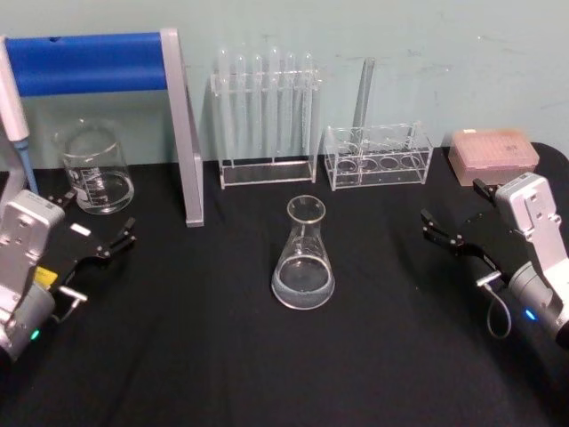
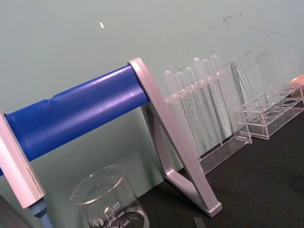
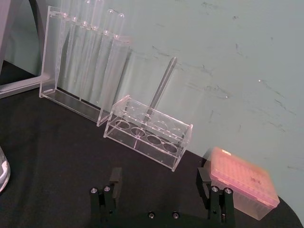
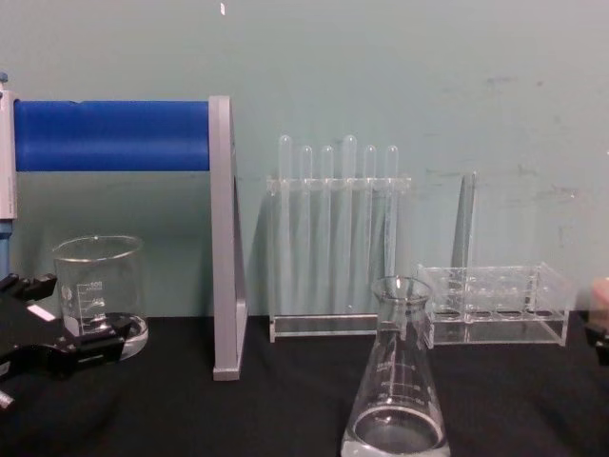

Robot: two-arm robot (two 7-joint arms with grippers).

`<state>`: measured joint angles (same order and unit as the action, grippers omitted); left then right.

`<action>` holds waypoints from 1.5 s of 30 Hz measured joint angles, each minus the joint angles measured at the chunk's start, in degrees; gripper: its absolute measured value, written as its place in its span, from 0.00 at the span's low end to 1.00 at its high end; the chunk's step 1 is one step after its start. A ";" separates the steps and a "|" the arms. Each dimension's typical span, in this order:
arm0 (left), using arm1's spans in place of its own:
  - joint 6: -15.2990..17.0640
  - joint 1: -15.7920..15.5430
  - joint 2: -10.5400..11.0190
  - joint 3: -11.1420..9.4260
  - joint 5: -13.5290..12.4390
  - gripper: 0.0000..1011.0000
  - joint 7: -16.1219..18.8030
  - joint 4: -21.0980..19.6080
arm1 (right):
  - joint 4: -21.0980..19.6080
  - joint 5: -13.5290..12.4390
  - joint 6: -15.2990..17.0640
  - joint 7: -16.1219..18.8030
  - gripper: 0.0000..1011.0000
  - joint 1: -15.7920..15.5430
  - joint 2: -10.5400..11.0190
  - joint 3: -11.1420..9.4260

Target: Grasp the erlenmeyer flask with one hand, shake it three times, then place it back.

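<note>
Idling spread-fingered: left gripper (image 1: 96,215), right gripper (image 1: 455,206).

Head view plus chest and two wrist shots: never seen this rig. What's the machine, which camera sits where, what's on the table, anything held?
It is a two-armed robot with a clamp-like gripper on each arm. The head view looks down on the table, the chest view looks across it from lower down, and each wrist view rides on one arm. On the black table stand the erlenmeyer flask, at the centre with a little clear liquid, a beaker, a blue-barred stand, a test tube rack, a smaller rack and a pink box. The left gripper and right gripper rest open at either side, apart from the flask. Nothing is held.
</note>
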<state>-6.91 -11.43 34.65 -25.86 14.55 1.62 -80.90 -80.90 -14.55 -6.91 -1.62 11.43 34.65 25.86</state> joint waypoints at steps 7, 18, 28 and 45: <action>0.00 0.00 0.00 0.00 0.00 0.99 0.00 0.00 | 0.00 0.00 0.00 0.00 0.99 0.00 0.00 0.00; 0.00 0.00 0.00 0.00 0.00 0.99 0.00 0.00 | -1.84 -0.93 -0.09 2.70 0.99 -1.63 0.45 -1.33; 0.00 0.00 0.00 0.00 0.00 0.99 0.00 0.00 | -6.72 -5.99 0.42 7.81 0.99 -6.07 1.59 -3.86; 0.00 0.00 0.00 0.00 0.00 0.99 0.00 0.00 | -12.85 -11.68 3.38 16.76 0.99 -10.34 -0.62 -3.37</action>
<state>-6.91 -11.43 34.65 -25.86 14.55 1.62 -80.90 -93.75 -26.22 -3.53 15.13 1.09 34.03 22.49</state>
